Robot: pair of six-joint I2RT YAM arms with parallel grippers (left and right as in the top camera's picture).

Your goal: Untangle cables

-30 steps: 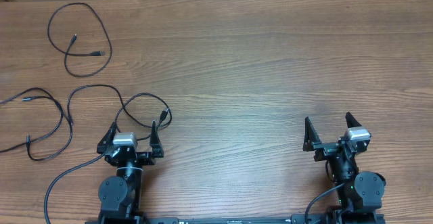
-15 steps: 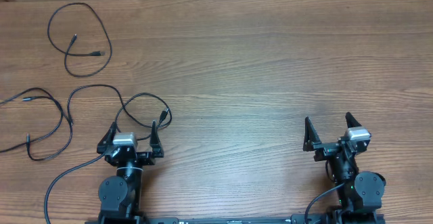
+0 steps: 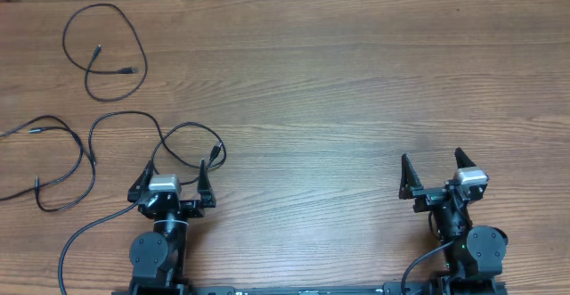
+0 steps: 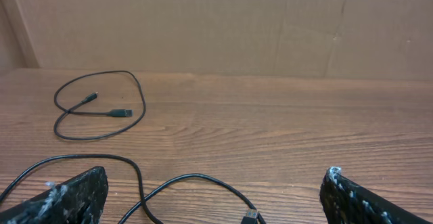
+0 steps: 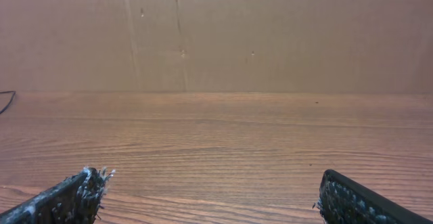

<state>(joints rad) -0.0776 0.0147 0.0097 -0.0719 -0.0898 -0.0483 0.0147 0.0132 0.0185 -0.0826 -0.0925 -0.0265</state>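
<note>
my left gripper (image 3: 172,174): a black two-finger claw at the near left of the table, jaws spread wide and gripping nothing, fingers pointing away from my base.
left fingers (image 4: 64,195): black rough-faced pads in the two bottom corners of the left wrist view, far apart, with wood and cable showing between them.
my right gripper (image 3: 432,163): the same kind of black claw at the near right, jaws equally wide, closed on nothing, with only wood grain ahead of it.
long thin black winding cable (image 4: 193,176): lies in loose curves over the left part of the table, from the left edge toward my left gripper. one arc lies just ahead of my left fingertips. i cannot tell whether it is one cord or several crossing.
small black plug (image 4: 252,217): an end of that winding cable, flat on the wood just ahead of my left fingers, nearer the right-hand one. i cannot tell whether it touches.
thin black cable loop (image 4: 120,112): lies by itself toward the far left corner, well apart from my left gripper, with both plug ends inside the loop.
brown wooden table (image 3: 338,81): the grain runs side to side.
brown cardboard wall (image 5: 270,34): stands upright along the far edge of the table.
</note>
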